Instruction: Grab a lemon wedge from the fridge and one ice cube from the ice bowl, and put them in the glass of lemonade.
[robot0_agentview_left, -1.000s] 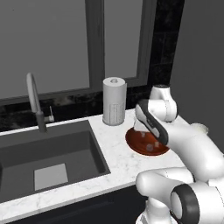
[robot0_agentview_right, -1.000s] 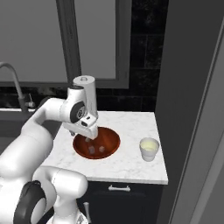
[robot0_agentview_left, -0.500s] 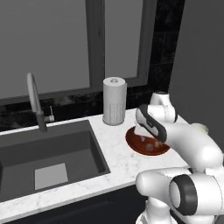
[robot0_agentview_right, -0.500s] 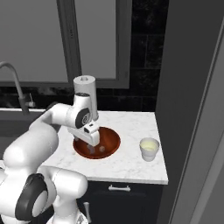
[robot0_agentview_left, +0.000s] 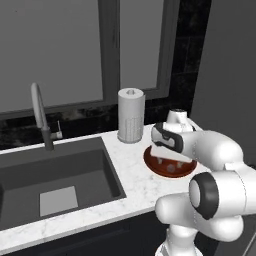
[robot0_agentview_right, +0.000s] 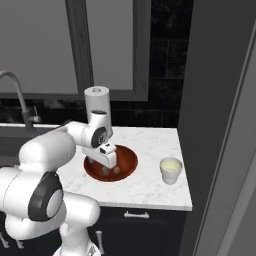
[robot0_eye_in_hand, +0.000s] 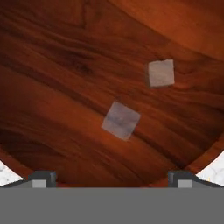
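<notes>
The reddish-brown ice bowl sits on the marble counter. My gripper hangs low over its inside, open, with nothing between its fingertips. Two pale ice cubes lie in the bowl ahead of the tips, one nearer and one farther. The glass of lemonade stands to the right of the bowl, apart from it. The tall grey fridge rises at the right, its door shut. The lemon wedge is hidden.
A white paper-towel roll stands just behind the bowl. A dark sink with a curved faucet lies to the left. The counter's front edge runs close to the bowl and cup.
My hand has come down from above the bowl's rim to just over its inside. The bowl, cup and roll have stayed put.
</notes>
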